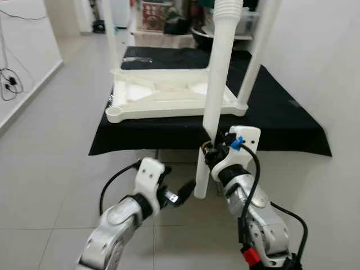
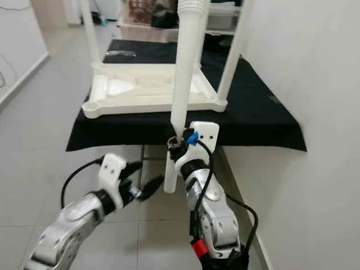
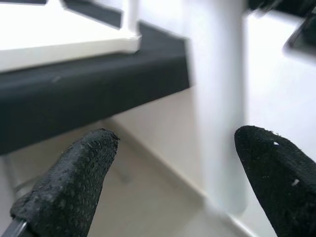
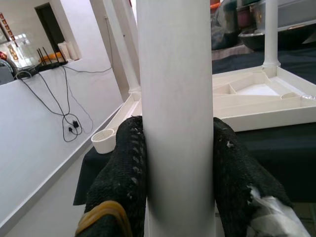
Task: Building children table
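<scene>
Right wrist view puts us right on the action: the right gripper (image 4: pixel 177 163) has its two black fingers (image 4: pixel 121 173) clamped on either side of a long white table leg (image 4: pixel 175 98), pads pressed flat against the tube. From the head cameras the leg stands nearly upright in front of the robot, its ribbed threaded end up top and its lower end hanging below the gripper, over the tiled floor (image 1: pixel 50 169). The grip sits low on the leg, just in front of the table's near edge.

Beyond it lies the white plastic tabletop (image 1: pixel 169 95), flipped underside up on a low table draped in a black cloth (image 1: pixel 270 118). Its ribbed frame faces the ceiling. Three legs look already fitted, two at the far corners and one at the near right, all rising out of frame. The near left corner socket (image 1: pixel 114 114) is a round open cup.

Down low, the left gripper (image 1: pixel 183 197) reaches in toward the bottom of the held leg, jaws spread wide and holding nothing. In the left wrist view the leg (image 3: pixel 217 108) shows blurred between and beyond the two fingertips (image 3: pixel 74 173); whether either touches it is hard to say.
</scene>
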Robot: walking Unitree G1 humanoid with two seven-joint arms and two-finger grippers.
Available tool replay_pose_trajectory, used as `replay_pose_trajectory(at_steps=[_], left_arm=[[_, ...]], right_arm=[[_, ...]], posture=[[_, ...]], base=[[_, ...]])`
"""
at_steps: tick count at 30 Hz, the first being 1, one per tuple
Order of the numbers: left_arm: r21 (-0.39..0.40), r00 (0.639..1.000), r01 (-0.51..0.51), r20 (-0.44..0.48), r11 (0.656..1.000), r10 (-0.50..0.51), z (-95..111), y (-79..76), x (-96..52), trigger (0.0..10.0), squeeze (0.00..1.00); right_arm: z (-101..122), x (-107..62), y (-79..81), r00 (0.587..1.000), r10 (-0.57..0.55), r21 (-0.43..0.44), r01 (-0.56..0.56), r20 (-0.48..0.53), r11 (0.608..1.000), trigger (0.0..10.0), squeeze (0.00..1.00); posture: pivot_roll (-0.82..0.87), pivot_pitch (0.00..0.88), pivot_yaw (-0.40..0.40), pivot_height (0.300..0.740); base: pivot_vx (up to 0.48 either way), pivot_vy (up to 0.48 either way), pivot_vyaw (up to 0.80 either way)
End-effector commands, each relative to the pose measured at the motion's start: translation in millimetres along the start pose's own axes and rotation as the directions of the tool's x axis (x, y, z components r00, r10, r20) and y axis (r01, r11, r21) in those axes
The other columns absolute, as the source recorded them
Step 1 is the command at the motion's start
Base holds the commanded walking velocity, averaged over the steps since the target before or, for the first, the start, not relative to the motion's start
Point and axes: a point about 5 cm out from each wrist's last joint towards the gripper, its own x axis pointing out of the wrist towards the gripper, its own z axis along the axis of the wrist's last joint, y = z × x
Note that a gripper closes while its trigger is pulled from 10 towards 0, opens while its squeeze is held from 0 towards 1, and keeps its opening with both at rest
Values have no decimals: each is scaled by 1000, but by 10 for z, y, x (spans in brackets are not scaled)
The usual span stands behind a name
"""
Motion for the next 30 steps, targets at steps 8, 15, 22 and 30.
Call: replay_pose_trajectory(at_steps=[8,15,22,30], left_arm=[[-39,999,50,-12,998,-51,-49,-16,146,10000,0],[-48,998,61,-15,997,-62,-67,4,200,10000,0],[-53,998,58,-11,997,-59,-66,54,210,10000,0],[-61,996,90,5,994,-90,-26,44,255,10000,0]], right_arm=[[24,-19,103,1000,26,36,-26,17,999,10000,0],[32,-34,152,999,48,38,-49,18,998,10000,0],[35,-47,191,997,78,39,-79,19,996,10000,0],[9,-72,219,994,113,19,-113,6,993,10000,0]], posture=[[78,43,-96,740],[74,46,-93,740],[69,48,-91,740],[66,48,-94,740]], base=[[0,0,0],[0,0,0],[0,0,0],[0,0,0]])
